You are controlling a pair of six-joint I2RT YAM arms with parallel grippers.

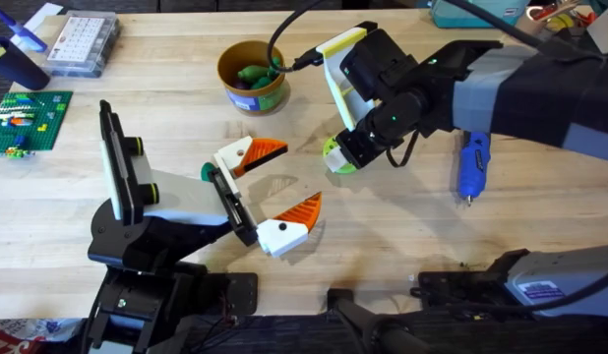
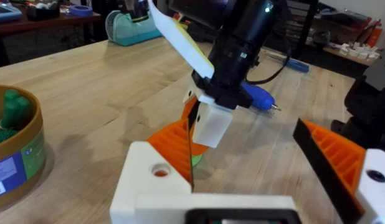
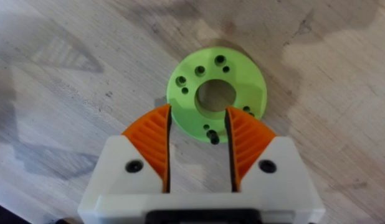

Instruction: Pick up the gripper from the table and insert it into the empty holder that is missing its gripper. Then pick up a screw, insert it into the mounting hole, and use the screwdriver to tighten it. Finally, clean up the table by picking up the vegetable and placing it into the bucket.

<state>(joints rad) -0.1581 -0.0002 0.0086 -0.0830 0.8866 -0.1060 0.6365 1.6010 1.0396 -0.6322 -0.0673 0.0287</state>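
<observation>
The lime-green disc (image 1: 339, 159) lies flat on the table (image 1: 412, 246), right of centre. My right gripper (image 1: 345, 147) hovers directly over it, open, its orange pads (image 3: 156, 140) straddling the near half of the disc (image 3: 205, 74). My left gripper (image 1: 273, 189) stands open left of it, holding nothing. In the left wrist view my left gripper (image 2: 242, 134) faces the right arm's white finger (image 2: 212, 124), with a sliver of the disc (image 2: 196, 159) under it. The mustard bucket (image 1: 252, 77) stands behind, with dark green pieces inside. The blue screwdriver (image 1: 471, 165) lies at the right. The holder and screw are out of view.
A clear compartment box (image 1: 83, 44) sits at the back left, with a green studded baseplate (image 1: 29, 123) in front of it. A black cable (image 1: 276, 44) arcs over the bucket. The bucket (image 2: 18, 155) and the screwdriver (image 2: 261, 99) also appear in the left wrist view.
</observation>
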